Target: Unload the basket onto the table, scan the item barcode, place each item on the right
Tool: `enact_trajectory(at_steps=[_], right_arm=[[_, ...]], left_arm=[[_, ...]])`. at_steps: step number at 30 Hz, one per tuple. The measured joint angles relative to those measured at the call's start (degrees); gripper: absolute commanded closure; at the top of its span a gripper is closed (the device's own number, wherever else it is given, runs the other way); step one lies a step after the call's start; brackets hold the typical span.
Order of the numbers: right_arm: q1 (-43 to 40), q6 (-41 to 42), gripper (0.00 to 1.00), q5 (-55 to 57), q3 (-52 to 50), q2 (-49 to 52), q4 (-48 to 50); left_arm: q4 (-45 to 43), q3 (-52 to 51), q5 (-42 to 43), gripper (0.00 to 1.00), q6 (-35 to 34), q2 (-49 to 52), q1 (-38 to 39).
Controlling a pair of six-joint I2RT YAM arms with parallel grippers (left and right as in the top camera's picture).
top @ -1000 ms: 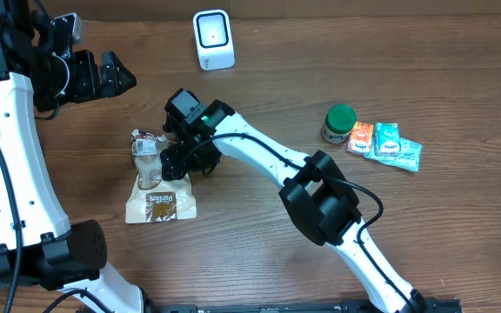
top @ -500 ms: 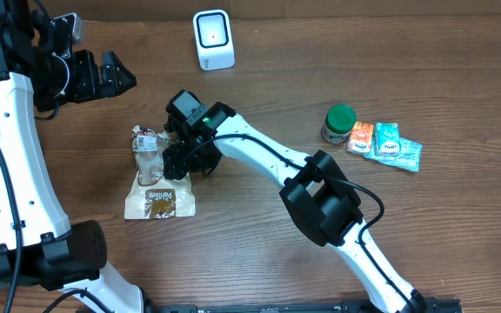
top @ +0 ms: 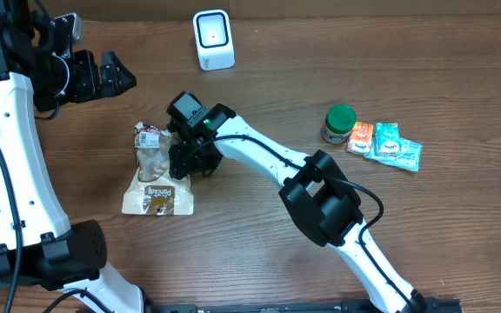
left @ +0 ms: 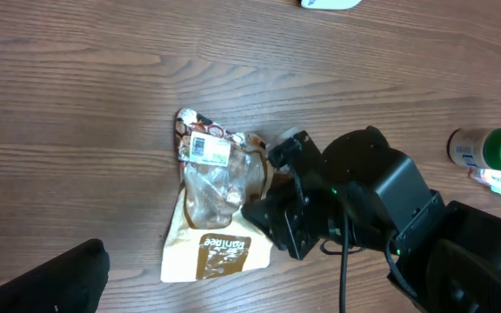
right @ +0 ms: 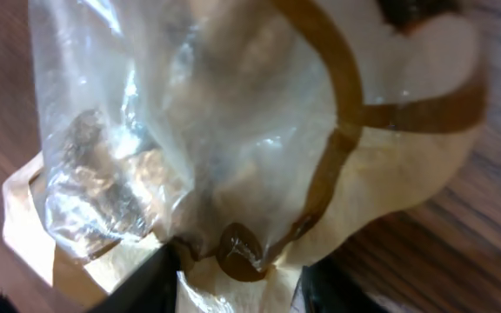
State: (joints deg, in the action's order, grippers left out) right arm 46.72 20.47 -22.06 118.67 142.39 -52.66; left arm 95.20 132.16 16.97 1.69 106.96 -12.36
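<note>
The right arm [top: 252, 157], crossing from lower right to the centre of the overhead view, has glossy white links and blocky black joints (a small green light [top: 205, 110] glows near its wrist). A thin black cable [top: 380, 205] loops beside it. The left arm [top: 11, 148], along the left edge, is likewise white, ending in the black left gripper [top: 124, 75].

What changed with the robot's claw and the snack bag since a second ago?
The right claw closed in around the snack bag, and the bag slid slightly toward the scanner. The left claw, green-lidded jar and packets stayed put.
</note>
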Motion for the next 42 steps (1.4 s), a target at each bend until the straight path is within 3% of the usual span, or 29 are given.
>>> enact_trajectory(at_steps=[4,19,29,42], right_arm=[[0.0,0.4,0.96,0.9,-0.2,0.0,-1.4],[-5.7,0.0,0.96,2.8,2.4,0.5,-16.1],[-3.6,-3.0,0.96,11.0,2.9,0.2,-26.9],[-5.3,-17.2,0.88,20.0,3.3,-0.6,-22.9]], left_arm=[[0.0,0.0,0.0,0.00,0.0,0.0,0.0],[0.0,0.0,0.0,0.00,0.0,0.0,0.0],[0.0,0.0,0.0,0.01,0.0,0.0,0.0],[0.0,0.0,0.0,0.00,0.0,0.0,0.0]])
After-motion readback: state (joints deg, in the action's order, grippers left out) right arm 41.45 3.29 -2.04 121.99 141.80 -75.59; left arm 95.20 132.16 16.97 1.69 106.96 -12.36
